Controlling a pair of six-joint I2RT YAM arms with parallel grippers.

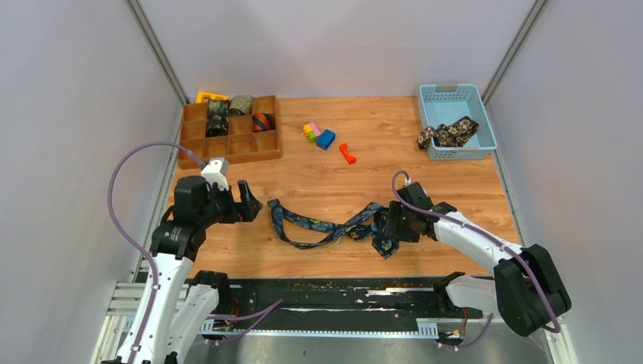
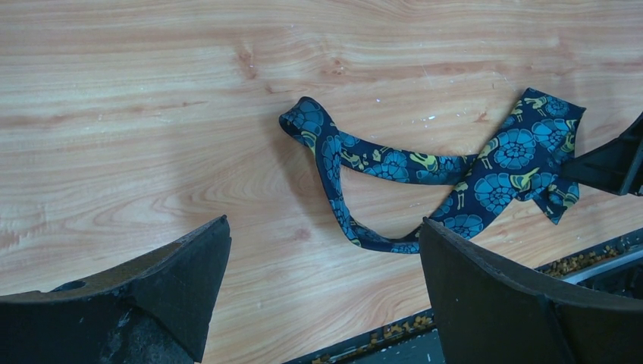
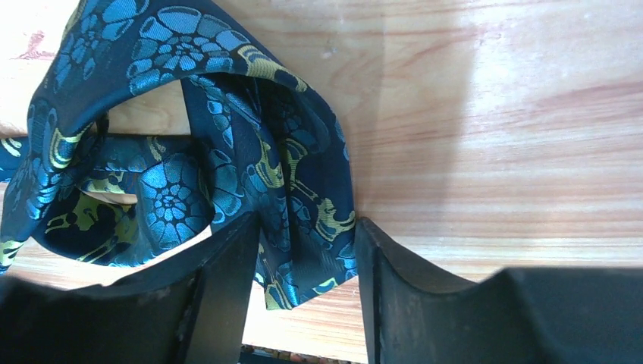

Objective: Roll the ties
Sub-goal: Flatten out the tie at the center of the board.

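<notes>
A navy tie with gold-teal paisley (image 1: 326, 226) lies in a loose wavy line across the near middle of the wooden table. My right gripper (image 1: 393, 226) is at its wide right end; in the right wrist view (image 3: 307, 227) the jaws are about half open and closing, with the folded wide end (image 3: 227, 152) between them. My left gripper (image 1: 246, 201) is open and empty just left of the narrow end. In the left wrist view (image 2: 322, 227) the tie (image 2: 394, 163) lies ahead of the fingers. A black-tan floral tie (image 1: 447, 133) is bunched in the blue basket.
A wooden compartment tray (image 1: 227, 144) at the back left holds coiled ties, among them a green one (image 1: 241, 104) and an orange-navy striped one (image 1: 262, 121). Coloured plastic blocks (image 1: 318, 134) and a red piece (image 1: 347, 153) lie mid-back. The blue basket (image 1: 455, 91) stands back right.
</notes>
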